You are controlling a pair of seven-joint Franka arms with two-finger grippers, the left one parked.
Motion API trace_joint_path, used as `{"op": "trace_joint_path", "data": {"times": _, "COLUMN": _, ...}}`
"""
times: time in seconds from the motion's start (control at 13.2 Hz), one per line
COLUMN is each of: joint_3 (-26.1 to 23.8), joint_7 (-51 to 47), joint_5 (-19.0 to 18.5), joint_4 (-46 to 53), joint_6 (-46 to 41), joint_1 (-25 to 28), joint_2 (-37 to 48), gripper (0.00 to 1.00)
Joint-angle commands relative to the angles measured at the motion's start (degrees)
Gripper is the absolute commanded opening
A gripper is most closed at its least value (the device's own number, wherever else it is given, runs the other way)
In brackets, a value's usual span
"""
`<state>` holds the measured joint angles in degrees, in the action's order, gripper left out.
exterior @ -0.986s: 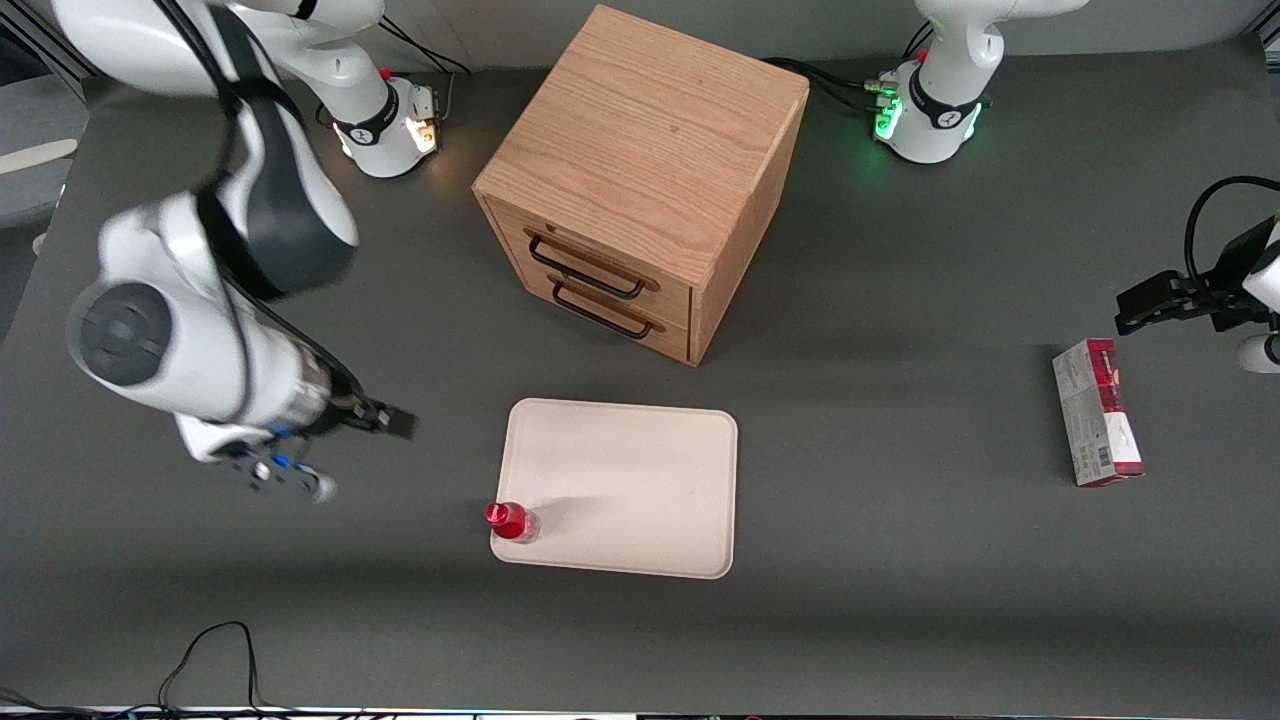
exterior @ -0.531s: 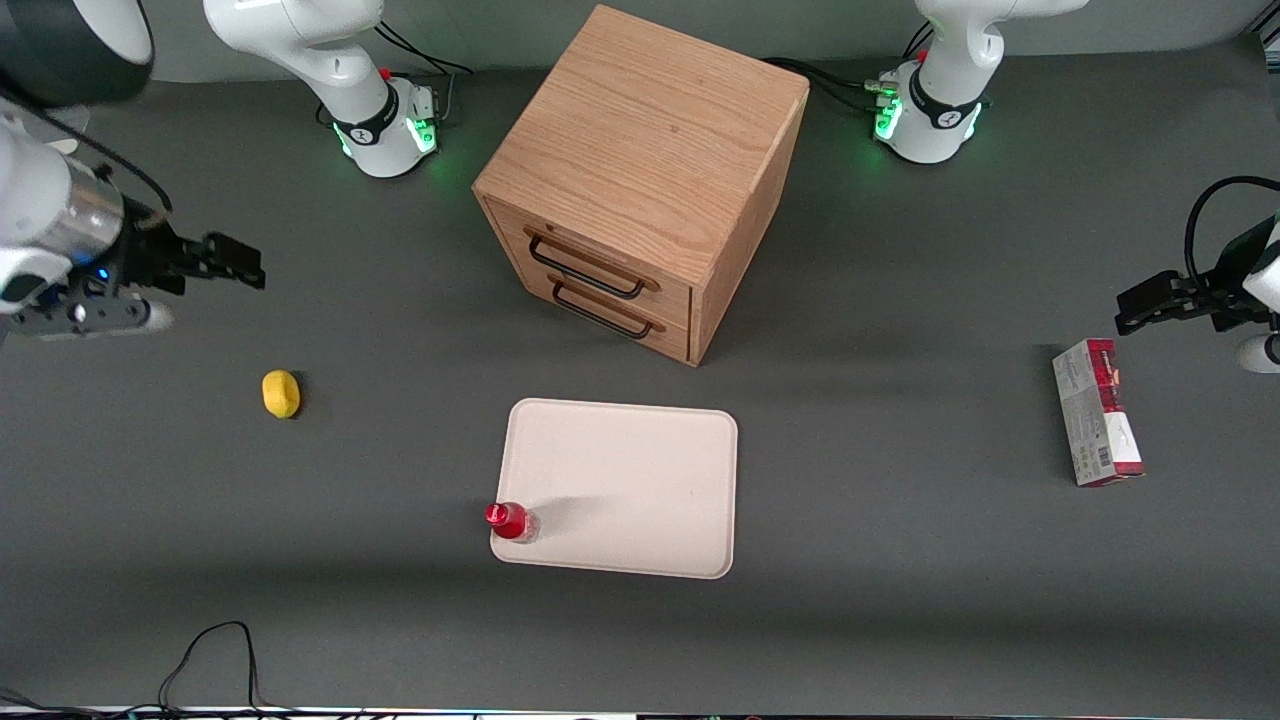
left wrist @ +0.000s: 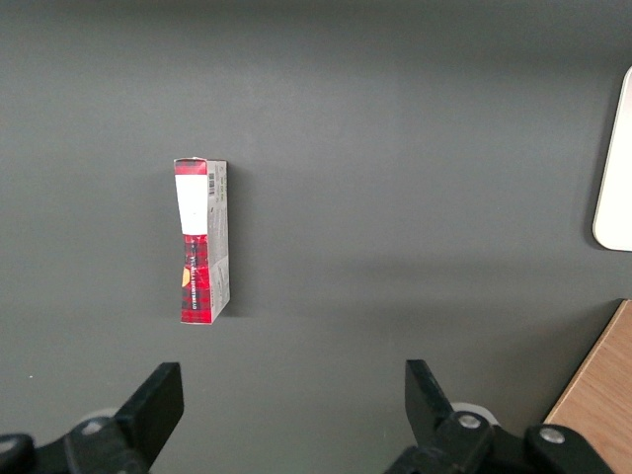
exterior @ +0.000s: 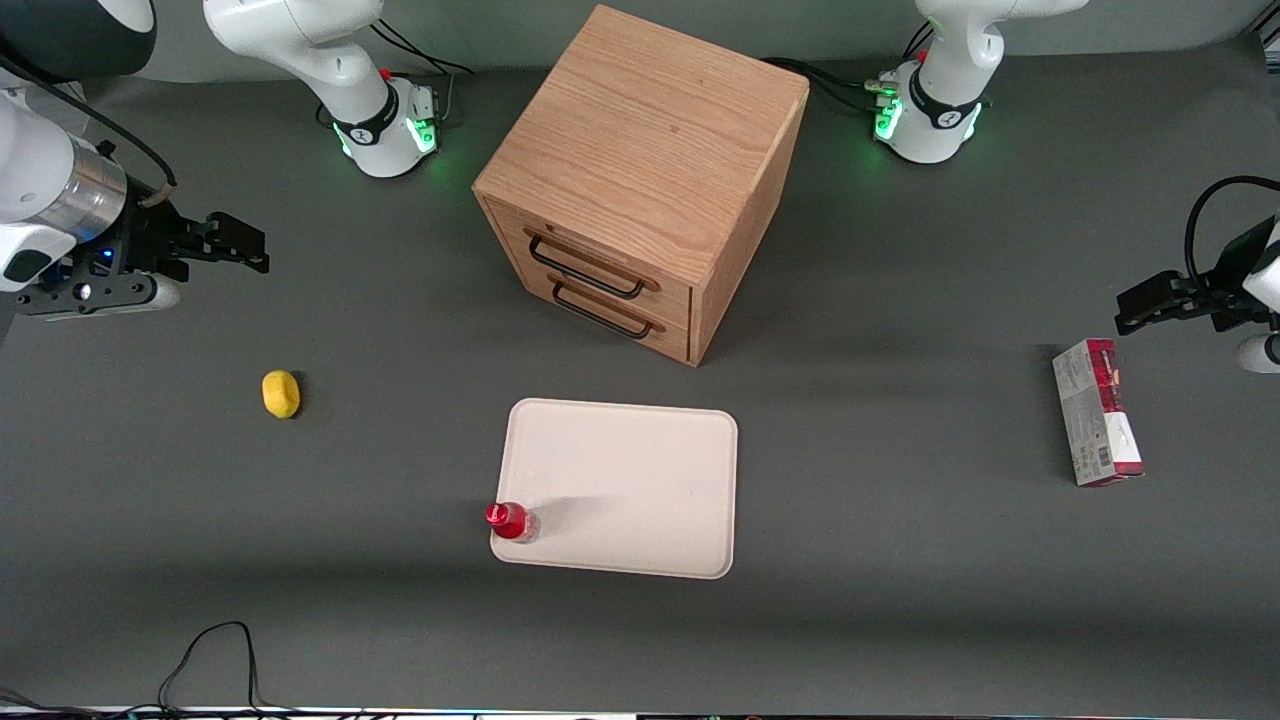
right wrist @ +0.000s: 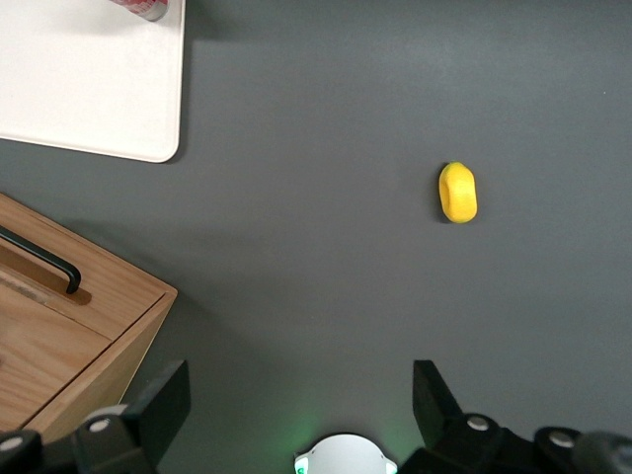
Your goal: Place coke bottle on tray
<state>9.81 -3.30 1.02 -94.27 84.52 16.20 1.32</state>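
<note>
The end effector of the working arm hangs above the table toward the working arm's end, well apart from the tray and farther from the front camera than it; its two fingers stand spread wide, with nothing between them. A yellow lemon-like object lies on the table between the end effector and the tray, closer to the end effector and apart from both. The tray, pale cream-pink with rounded corners and a low rim, lies flat on the table in front of the wooden drawer cabinet, whose two drawers carry dark handles. The coke bottle stands upright, red cap upward, at the tray's corner that is nearest the front camera on the working arm's side; it sits at the very rim, and whether its base rests wholly inside the rim cannot be told. In the right wrist view only the bottle's base shows, over the tray's corner. A red-and-white carton lies on a long narrow side toward the parked arm's end of the table, well apart from the tray.
</note>
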Motion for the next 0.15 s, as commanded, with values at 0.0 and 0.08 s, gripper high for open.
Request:
{"op": "trace_joint_path", "data": {"times": 0.0, "joint_3": 0.2, "joint_7": 2.8, "joint_5": 0.9, "joint_4": 0.1, "joint_6": 0.2, "joint_1": -0.4, "joint_2": 0.1, "gripper": 1.0}}
{"op": "trace_joint_path", "data": {"times": 0.08, "joint_3": 0.2, "joint_7": 4.3, "joint_5": 1.0, "joint_4": 0.4, "joint_6": 0.2, "joint_1": -0.4, "joint_2": -0.1, "gripper": 1.0}}
